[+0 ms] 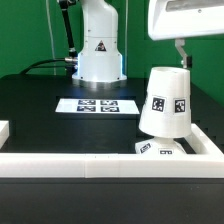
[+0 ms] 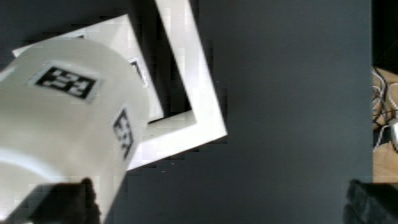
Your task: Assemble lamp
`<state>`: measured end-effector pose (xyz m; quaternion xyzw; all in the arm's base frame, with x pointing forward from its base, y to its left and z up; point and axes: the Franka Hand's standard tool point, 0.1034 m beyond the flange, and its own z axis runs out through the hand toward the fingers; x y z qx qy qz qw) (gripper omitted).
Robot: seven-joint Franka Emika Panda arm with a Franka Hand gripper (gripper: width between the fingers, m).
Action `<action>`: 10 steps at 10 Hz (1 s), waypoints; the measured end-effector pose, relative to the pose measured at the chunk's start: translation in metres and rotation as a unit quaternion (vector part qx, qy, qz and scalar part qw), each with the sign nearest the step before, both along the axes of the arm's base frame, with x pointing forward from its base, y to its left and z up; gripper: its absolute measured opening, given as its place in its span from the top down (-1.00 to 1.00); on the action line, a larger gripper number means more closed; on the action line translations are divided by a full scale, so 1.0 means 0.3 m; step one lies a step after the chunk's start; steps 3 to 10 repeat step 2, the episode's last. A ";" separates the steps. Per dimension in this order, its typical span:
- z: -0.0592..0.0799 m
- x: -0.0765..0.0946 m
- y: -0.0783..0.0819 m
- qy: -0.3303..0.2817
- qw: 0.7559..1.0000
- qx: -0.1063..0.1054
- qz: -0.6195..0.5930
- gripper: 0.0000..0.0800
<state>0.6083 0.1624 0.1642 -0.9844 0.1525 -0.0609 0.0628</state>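
Observation:
The white cone shade point(image 1: 165, 102) with a black-and-white tag stands upright on the flat white base point(image 1: 158, 150), whose square tags show under its rim, at the exterior view's right. The bulb is hidden. My gripper point(image 1: 181, 55) hangs to the right of the shade, apart from it. In the wrist view the shade point(image 2: 71, 110) is large on one side, and my gripper point(image 2: 217, 205) is open and empty, with dark fingertips point(image 2: 63, 205) at both lower corners and bare table between them.
A white wall point(image 1: 110, 165) runs along the table's front and up the right side; its corner shows in the wrist view point(image 2: 187, 120). The marker board point(image 1: 98, 105) lies mid-table. The white robot pedestal point(image 1: 98, 45) stands behind it.

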 end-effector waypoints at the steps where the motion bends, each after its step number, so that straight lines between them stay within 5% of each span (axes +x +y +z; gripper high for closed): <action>1: -0.005 -0.004 0.012 -0.003 1.000 0.001 0.002 -0.75; 10: -0.005 -0.002 0.005 -0.004 1.000 0.001 0.002 -0.75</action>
